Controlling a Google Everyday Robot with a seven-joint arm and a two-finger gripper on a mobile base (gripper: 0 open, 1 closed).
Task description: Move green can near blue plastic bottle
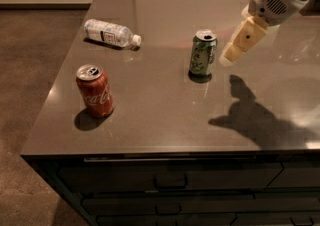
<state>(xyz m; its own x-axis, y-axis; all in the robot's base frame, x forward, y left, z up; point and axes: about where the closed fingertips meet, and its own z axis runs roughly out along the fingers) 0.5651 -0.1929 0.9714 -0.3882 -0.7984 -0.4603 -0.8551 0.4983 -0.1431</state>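
Note:
The green can (202, 53) stands upright near the middle of the dark countertop (165, 115), silver top with pull-tab showing. The blue plastic bottle (111, 33) lies on its side at the back left, white cap pointing right. My gripper (235, 51) hangs above the counter just to the right of the green can, apart from it, with the white arm reaching in from the upper right. It holds nothing that I can see.
A red cola can (95, 91) stands upright at the front left, near the counter's left edge. The gripper's shadow (250, 115) falls on the counter at the right front. Drawers (170, 182) run below the front edge.

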